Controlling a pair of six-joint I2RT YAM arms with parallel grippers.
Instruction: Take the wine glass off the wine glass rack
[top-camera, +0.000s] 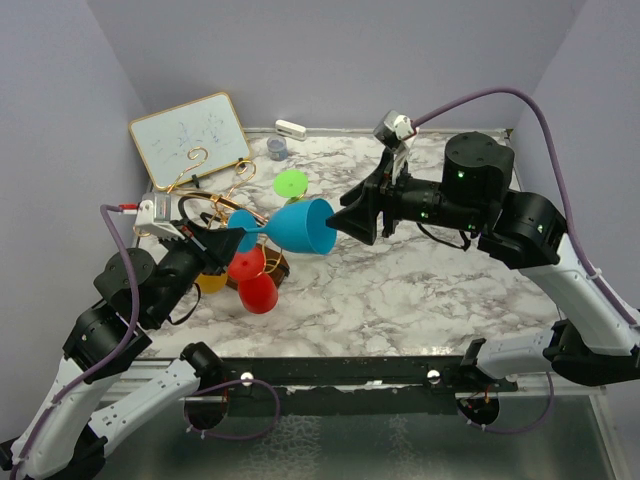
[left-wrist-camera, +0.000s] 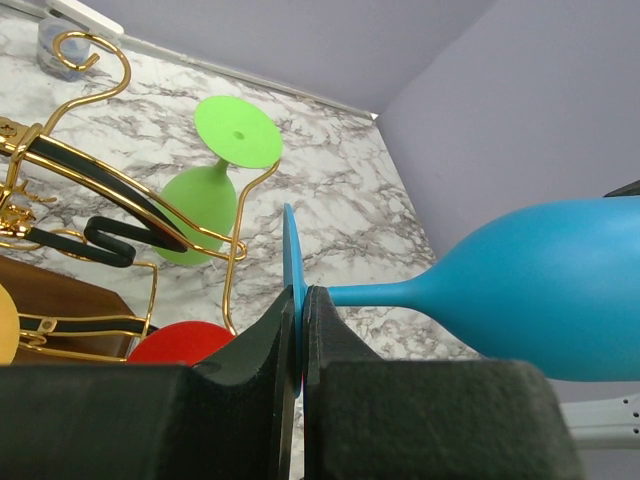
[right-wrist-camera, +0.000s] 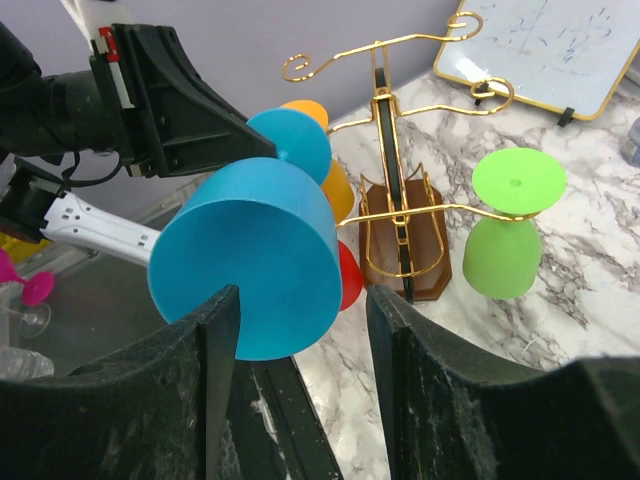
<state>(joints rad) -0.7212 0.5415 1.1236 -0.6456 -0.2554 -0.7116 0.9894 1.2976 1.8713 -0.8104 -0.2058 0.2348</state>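
Stretching between plain lavender walls (top-camera: 350, 60) is a white-and-grey marbled desk (top-camera: 400, 290). At the back left leans a gold-framed white whiteboard (top-camera: 190, 137); its faint blue scribbles cannot be read. Before it stands the gold wire wine glass rack (right-wrist-camera: 403, 262) on its dark wooden base, a green plastic glass (top-camera: 290, 183) hanging from one arm. The left pincer (left-wrist-camera: 300, 330) is pinched almost closed on the round foot of the blue plastic wine glass (top-camera: 305, 226), which lies sideways in the air, clear of the rack and just right of it. The right pincer (top-camera: 347, 215) gapes wide at the bowl's mouth; whether it touches cannot be told.
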